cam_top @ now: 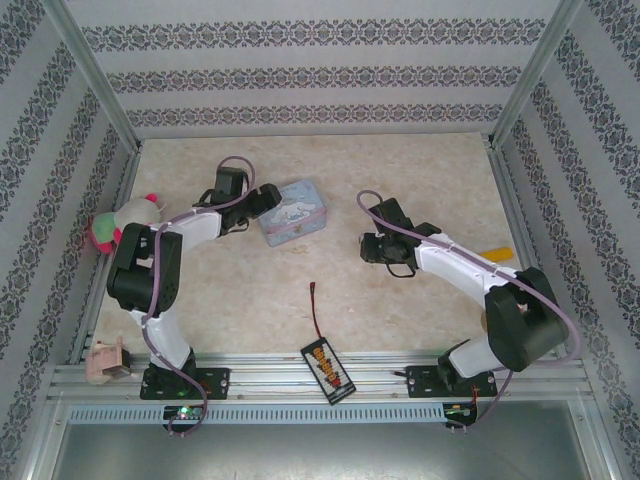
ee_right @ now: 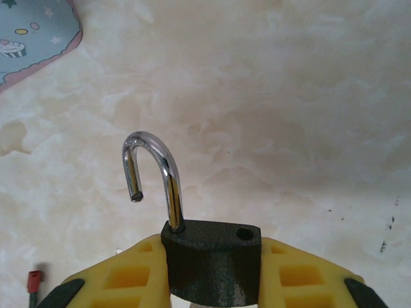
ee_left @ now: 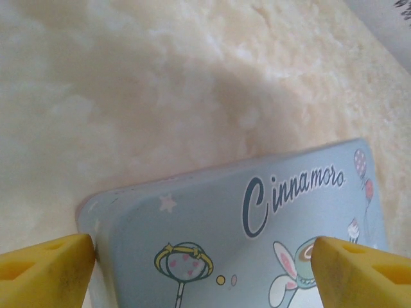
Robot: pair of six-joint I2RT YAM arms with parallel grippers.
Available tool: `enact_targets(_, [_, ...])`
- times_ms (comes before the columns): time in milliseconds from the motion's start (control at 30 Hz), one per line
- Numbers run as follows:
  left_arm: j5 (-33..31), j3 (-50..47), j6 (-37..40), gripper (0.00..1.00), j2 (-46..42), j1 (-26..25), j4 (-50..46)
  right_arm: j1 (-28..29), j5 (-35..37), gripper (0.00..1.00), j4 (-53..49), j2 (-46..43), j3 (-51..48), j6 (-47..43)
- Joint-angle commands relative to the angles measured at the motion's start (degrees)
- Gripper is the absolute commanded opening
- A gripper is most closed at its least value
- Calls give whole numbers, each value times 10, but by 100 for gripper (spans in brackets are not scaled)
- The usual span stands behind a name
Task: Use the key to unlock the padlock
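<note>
The right gripper (ee_right: pixel 215 285) pinches the padlock (ee_right: pixel 212 260) by its dark body, yellow fingers (ee_right: pixel 128 276) pressed against both sides, holding it above the pale marbled table (cam_top: pixel 400 180). The silvery shackle (ee_right: pixel 154 147) stands up with its short end lifted clear of the hole in the body, so the lock appears to be open already and the task looks to be at its closing step.

Across the table, the left gripper (ee_left: pixel 205 273) hangs over a pale-blue cartoon tin (ee_left: pixel 289 212), its fingers (ee_left: pixel 45 263) spread wide, one at the tin's corner, the other over the lid, gripping nothing. In the overhead view the tin (cam_top: pixel 292 210) lies between the two arms, near the left gripper (cam_top: pixel 268 200) and well apart from the right gripper (cam_top: pixel 375 248).

A thin black wire with a red tip (cam_top: pixel 318 310) lies on the table nearer the arms' bases.

The next move probably calls for a steady hold on the lock body, then a gentle set-down so the loose shackle is not knocked back in.
</note>
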Motion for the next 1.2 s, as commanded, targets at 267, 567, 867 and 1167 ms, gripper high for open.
enact_targets(267, [55, 101, 17, 86, 70, 5, 34, -24, -16, 0, -55, 48, 49, -22])
enact_targets(567, [71, 136, 16, 91, 93, 5, 25, -38, -32, 1, -87, 100, 78, -26])
enact_targets(867, [24, 77, 38, 99, 18, 10, 7, -39, -2, 4, -115, 170, 134, -27])
enact_targets(1167, [2, -12, 40, 99, -63, 30, 0, -44, 19, 24, -129, 238, 192, -41])
